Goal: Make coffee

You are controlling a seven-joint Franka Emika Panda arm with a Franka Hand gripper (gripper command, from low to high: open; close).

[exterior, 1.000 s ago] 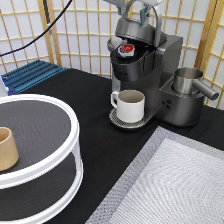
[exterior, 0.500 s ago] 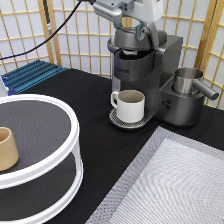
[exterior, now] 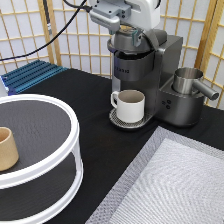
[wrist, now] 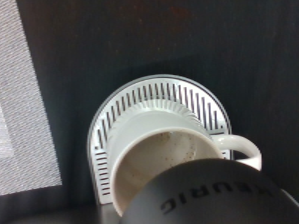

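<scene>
Gripper [exterior: 134,34] sat on top of the dark grey pod coffee machine [exterior: 150,75], finger state indeterminable, while you had the white ceramic mug [exterior: 131,105] centred on the round slotted drip tray [exterior: 116,119] to catch the brew.

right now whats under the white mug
The white mug stands on the round slotted drip tray of the coffee machine. The tray's middle is hidden by the mug. The tool is at the machine's top, above the mug.
</scene>
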